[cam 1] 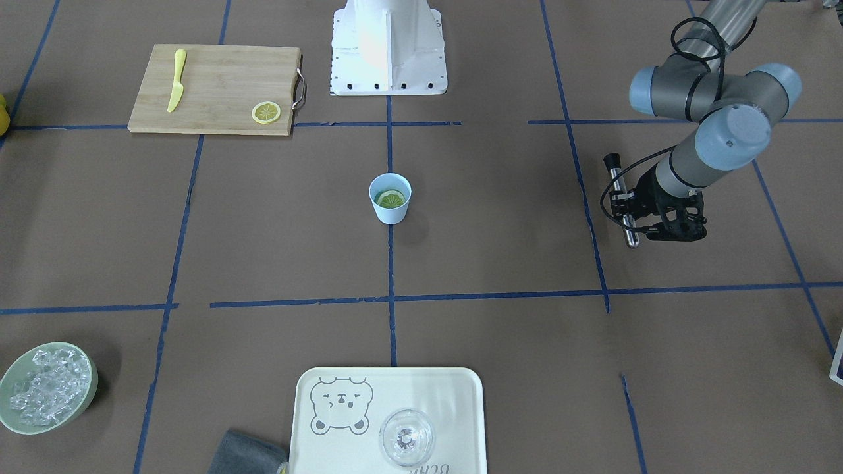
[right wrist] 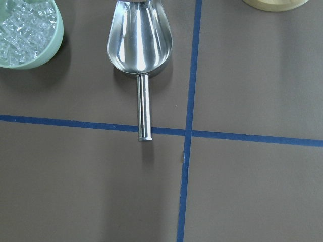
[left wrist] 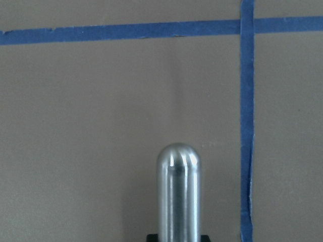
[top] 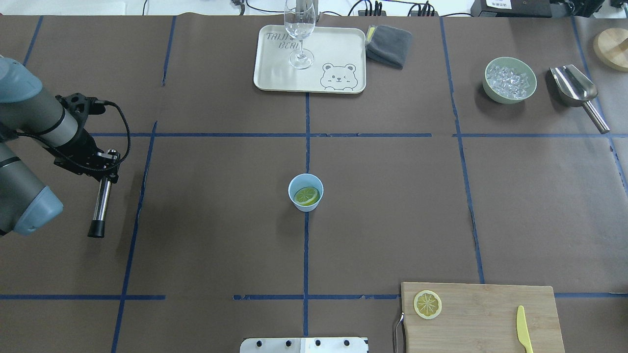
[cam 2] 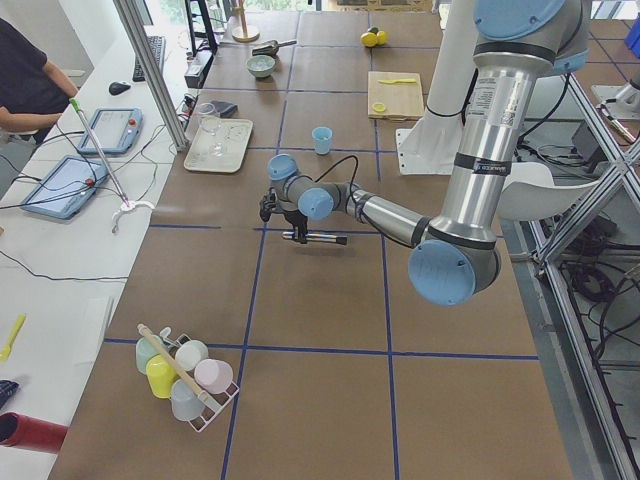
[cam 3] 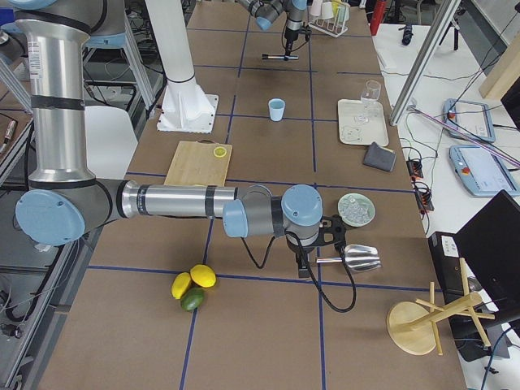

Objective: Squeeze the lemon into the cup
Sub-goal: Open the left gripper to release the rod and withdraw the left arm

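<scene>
Left fingers (top: pixel 107 167) clamped on the muddler (top: pixel 102 201), held aside, lemon (top: pixel 306 196) in the cup (top: pixel 306 208) awaiting pressing; right fingers (cam 3: pixel 307 258), empty, open or closed cannot tell.

The table (top: pixel 221 220) is dull brown with a grid of blue tape lines. At centre, a light-blue cup (top: pixel 305 192) holds a yellow-green lemon slice (top: pixel 306 196). At lower right, a pale wood-grain board (top: pixel 485 314) carries a yellow-rimmed second slice (top: pixel 427 304) and a yellow knife (top: pixel 524 329). The cream tray (top: pixel 274 68) at the top bears a grey bear drawing, and the upper-right bowl (top: pixel 508 99) is pale green. The rod (top: pixel 102 201) at the left is silver with a black tip.
</scene>
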`<state>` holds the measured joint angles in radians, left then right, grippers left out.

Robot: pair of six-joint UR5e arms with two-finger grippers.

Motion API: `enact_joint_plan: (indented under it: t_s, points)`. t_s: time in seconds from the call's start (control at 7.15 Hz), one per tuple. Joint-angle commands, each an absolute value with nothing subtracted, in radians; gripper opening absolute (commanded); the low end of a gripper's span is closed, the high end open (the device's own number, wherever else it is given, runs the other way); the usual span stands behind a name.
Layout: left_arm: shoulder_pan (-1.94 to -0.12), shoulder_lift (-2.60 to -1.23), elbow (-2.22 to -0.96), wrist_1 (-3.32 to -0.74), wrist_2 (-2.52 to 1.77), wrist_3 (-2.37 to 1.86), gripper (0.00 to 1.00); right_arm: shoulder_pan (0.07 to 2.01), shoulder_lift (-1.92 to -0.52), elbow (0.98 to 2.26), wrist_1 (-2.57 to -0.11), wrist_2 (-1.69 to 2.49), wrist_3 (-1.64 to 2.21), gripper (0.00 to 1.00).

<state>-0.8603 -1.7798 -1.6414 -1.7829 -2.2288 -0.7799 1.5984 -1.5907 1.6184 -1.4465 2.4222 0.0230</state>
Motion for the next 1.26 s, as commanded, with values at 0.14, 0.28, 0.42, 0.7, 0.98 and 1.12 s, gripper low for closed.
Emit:
enact_joint_plan:
  t_s: [0.14,0.28,0.42,0.7,0.98,1.12]
  points:
    - [-0.857,-1.775,-1.617,-1.789,-2.223,-0.778,0.0,1.597,-1.591,1.618,-1.447,2.422,0.023,1.0]
    - [-0.857,-1.778,-1.605,-1.789,-2.223,-0.779,0.0,1.598,-1.591,1.618,-1.447,2.422,0.023,1.0]
    - [-0.856,-1.782,-1.591,-1.789,-2.224,-0.779,0.38,1.598,-1.591,1.618,-1.447,2.422,0.023,1.0]
    - [-0.857,-1.779,-1.598,-1.789,-2.223,-0.779,1.0,1.598,-1.591,1.618,-1.447,2.422,0.023,1.0]
    - [-0.862,-1.772,-1.644,-1.787,-2.223,-0.781,1.0,1.598,-1.591,1.618,-1.447,2.424,0.023,1.0]
    - [-0.868,-1.769,-1.667,-1.786,-2.221,-0.794,1.0,1.598,-1.591,1.621,-1.447,2.424,0.023,1.0]
